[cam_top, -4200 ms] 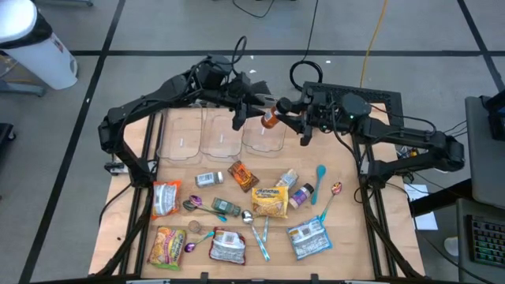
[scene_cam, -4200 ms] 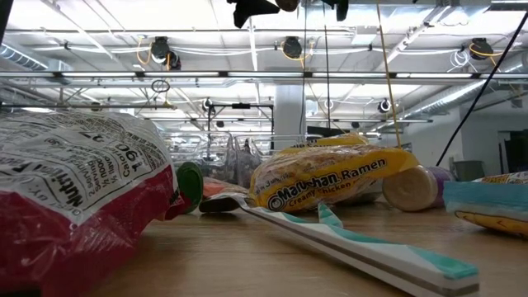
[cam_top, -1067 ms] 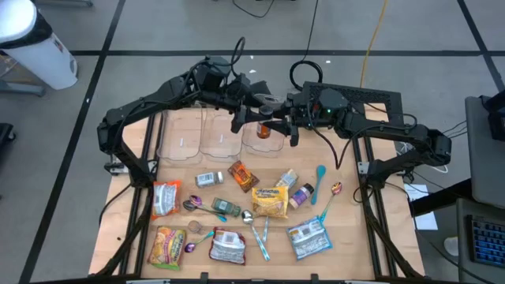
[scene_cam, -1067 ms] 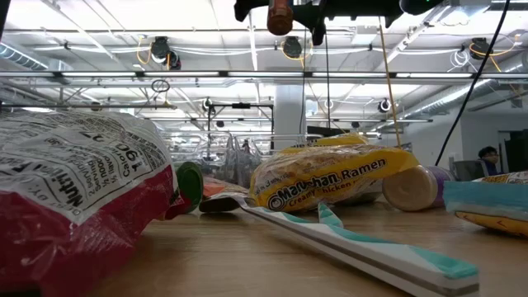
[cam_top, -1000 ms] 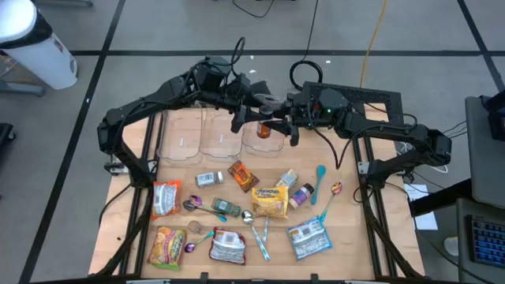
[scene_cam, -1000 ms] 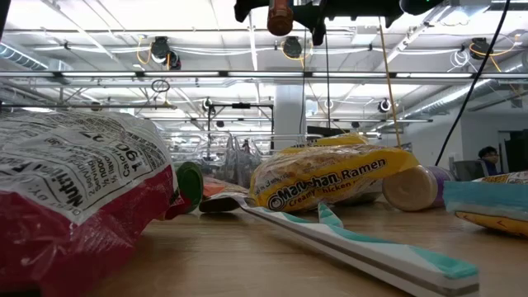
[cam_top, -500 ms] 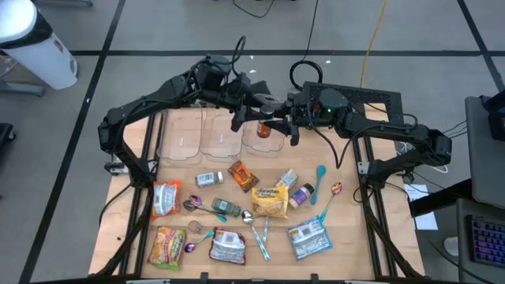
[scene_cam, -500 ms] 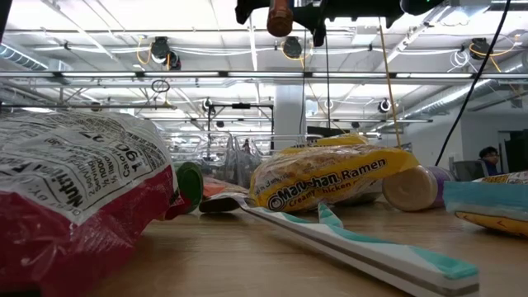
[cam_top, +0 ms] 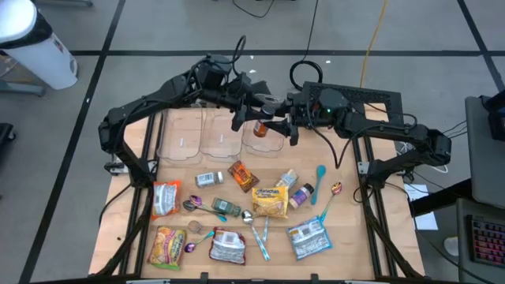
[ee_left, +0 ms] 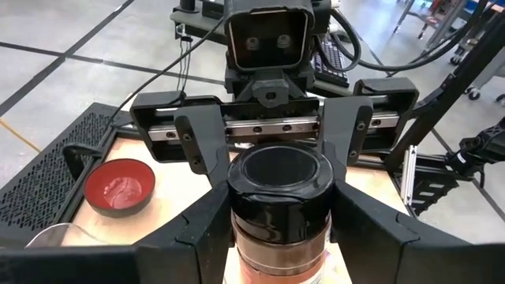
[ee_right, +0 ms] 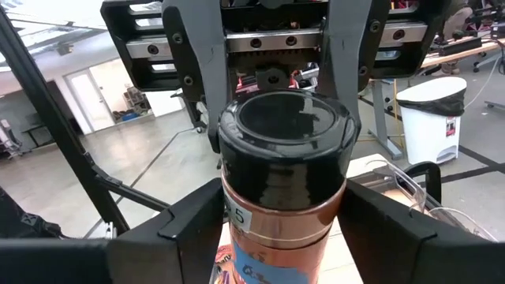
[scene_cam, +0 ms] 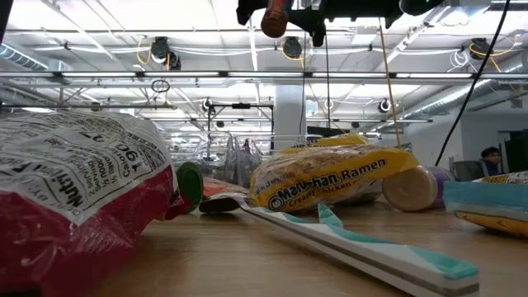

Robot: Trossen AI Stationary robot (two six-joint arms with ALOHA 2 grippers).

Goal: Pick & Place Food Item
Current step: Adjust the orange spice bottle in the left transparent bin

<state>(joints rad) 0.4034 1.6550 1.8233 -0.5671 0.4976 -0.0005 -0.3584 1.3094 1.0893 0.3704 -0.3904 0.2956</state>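
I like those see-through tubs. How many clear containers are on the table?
3, in a row along the table's far edge: the left container, the middle container, and the right container, partly hidden under both grippers. None other shows.

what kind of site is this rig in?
Likely a large industrial robotics lab: exposed ceiling trusses with hanging lights, taped concrete floor, and a person at a workstation beyond the table.

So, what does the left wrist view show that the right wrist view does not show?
Only the left wrist view: a red bowl beside a black mesh tray, and the right gripper seen head-on. Only the right wrist view: a white waste bin on the floor, and the left gripper seen head-on. Both: the black-capped bottle between the two grippers.
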